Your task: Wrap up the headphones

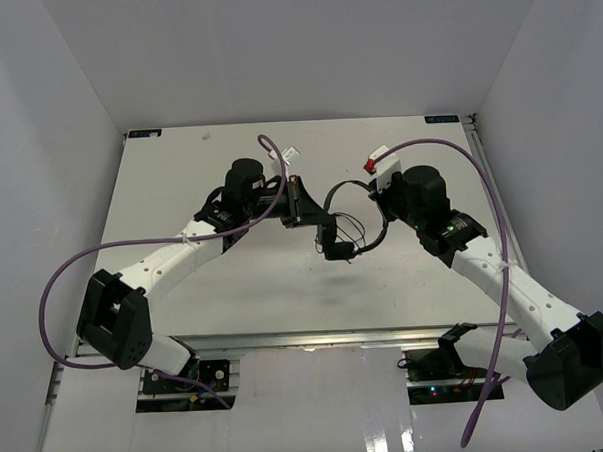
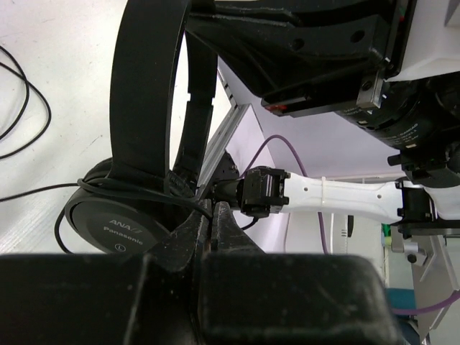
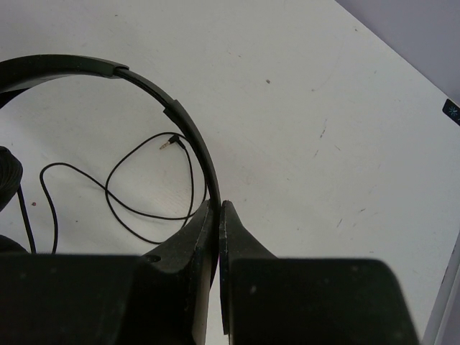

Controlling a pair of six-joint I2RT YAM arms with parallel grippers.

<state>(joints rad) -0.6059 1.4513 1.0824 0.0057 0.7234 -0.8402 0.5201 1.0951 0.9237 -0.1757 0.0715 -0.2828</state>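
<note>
The black headphones (image 1: 336, 251) are held above the white table (image 1: 234, 289) between my two arms. My left gripper (image 1: 324, 232) is shut right beside the earcup (image 2: 108, 224), with the thin black cable (image 2: 129, 192) running into its closed fingertips (image 2: 210, 214). The headband (image 2: 151, 86) rises above it. My right gripper (image 1: 381, 205) is shut on the thin headband (image 3: 188, 136), pinched between its fingertips (image 3: 217, 210). The loose cable (image 3: 144, 188) hangs in loops below, its jack plug (image 3: 167, 144) free. The second earcup is mostly hidden.
Thick purple robot cables (image 1: 54, 287) arc off both arms. A red and white tag (image 1: 372, 164) sits by the right wrist. White walls close in the table on three sides. The right arm (image 2: 338, 198) shows in the left wrist view.
</note>
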